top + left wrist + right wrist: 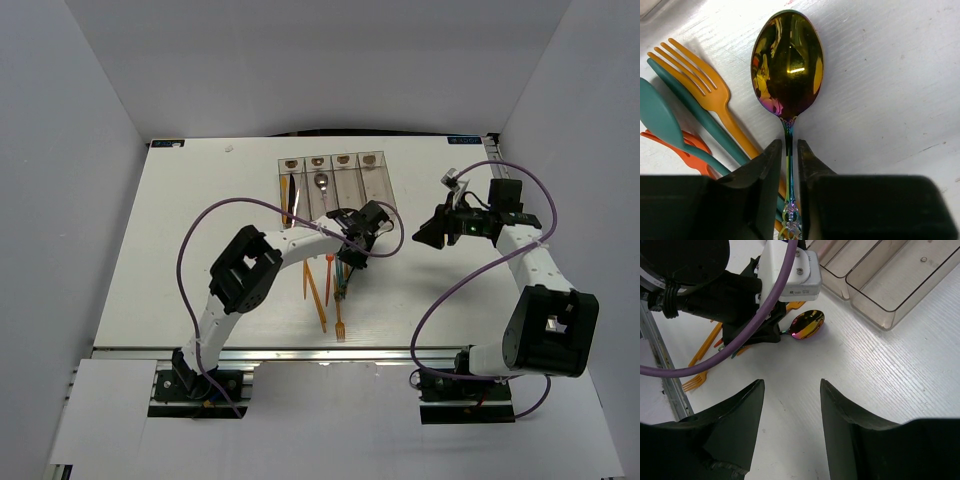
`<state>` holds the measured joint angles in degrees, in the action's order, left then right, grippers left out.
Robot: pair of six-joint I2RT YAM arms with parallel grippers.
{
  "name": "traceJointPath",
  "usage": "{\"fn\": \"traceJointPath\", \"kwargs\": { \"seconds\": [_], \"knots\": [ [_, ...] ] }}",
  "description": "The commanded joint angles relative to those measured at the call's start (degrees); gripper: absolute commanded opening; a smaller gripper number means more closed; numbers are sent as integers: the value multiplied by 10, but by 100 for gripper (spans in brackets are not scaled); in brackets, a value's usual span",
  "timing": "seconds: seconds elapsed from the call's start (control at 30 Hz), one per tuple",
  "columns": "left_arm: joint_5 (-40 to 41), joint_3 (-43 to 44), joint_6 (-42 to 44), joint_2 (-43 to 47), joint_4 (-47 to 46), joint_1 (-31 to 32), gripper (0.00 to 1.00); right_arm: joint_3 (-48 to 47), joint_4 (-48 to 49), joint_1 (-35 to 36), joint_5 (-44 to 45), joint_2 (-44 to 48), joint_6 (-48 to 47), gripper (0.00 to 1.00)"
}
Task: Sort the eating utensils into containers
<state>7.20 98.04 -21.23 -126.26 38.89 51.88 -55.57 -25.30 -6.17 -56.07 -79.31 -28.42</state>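
Note:
A shiny gold, rainbow-tinted spoon (787, 65) lies bowl-up on the white table, also seen in the right wrist view as the spoon (807, 324). My left gripper (788, 145) straddles its thin handle, jaws narrow with a slim gap on each side. Beside it lie an orange fork (705, 85), a teal utensil (700, 117), a teal spoon (657, 112) and a red-orange piece (685, 150). The containers (375, 180) stand just behind, holding an orange utensil, a black one and a silver spoon (322, 183). My right gripper (791, 385) hovers open and empty to the right.
More orange utensils (315, 295) and an orange fork (340, 320) lie toward the table's near edge. The clear bins' corner (890, 285) is at the upper right of the right wrist view. The left arm's purple cable (740, 350) loops over the pile.

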Motion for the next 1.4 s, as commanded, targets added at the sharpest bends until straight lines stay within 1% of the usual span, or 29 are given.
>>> {"fn": "traceJointPath", "kwargs": {
  "seconds": [0.0,0.03,0.07,0.13,0.23,0.3,0.33,0.53,0.63,0.73,0.8,0.83,0.9,0.97,1.03,1.07,1.17,1.3,1.37],
  "knots": [
    [9,-14,1,0,7,9,28,-21,17,-4,-11,-8,11,55],
    [11,-14,-1,0,7,9,27,-21,17,-4,-11,-8,12,55],
    [11,-14,0,0,7,9,21,-23,17,-5,-11,-9,12,55],
    [11,-10,0,3,7,9,15,-24,16,-4,-10,-9,12,55],
    [16,2,-5,18,7,11,7,-28,15,-6,-9,-8,11,55],
    [12,14,-9,35,7,11,4,-30,14,-7,-8,-8,11,55],
    [8,18,-10,41,7,10,1,-31,14,-8,-7,-8,11,55],
    [-25,49,-35,94,2,7,0,-31,13,-10,-7,-7,10,55],
    [-47,51,-47,121,-6,-8,0,-31,12,-12,-7,-5,9,55],
    [-68,53,-61,147,-19,-39,0,-32,11,-14,-7,-1,7,56],
    [-104,51,-79,159,-35,-72,0,-37,11,-14,-7,-1,5,56],
    [-133,48,-85,167,-43,-100,0,-38,11,-15,-7,-1,4,55],
    [-160,47,-109,170,-71,-129,0,-40,13,-14,-8,-1,4,55],
    [-173,71,-117,158,-84,-162,0,-41,15,-14,-11,-3,7,55],
    [-174,99,-129,139,-93,-179,0,-39,14,-15,-13,-3,10,55],
    [-174,126,-135,113,-94,-197,0,-38,16,-15,-14,-2,11,55],
    [-173,164,-143,74,-101,-223,0,-31,18,-15,-16,1,13,55],
    [-158,210,-151,12,-114,-245,0,-21,14,-14,-19,0,16,55],
    [-151,221,-153,0,-117,-251,0,-16,13,-15,-21,0,16,55]
  ]
}}
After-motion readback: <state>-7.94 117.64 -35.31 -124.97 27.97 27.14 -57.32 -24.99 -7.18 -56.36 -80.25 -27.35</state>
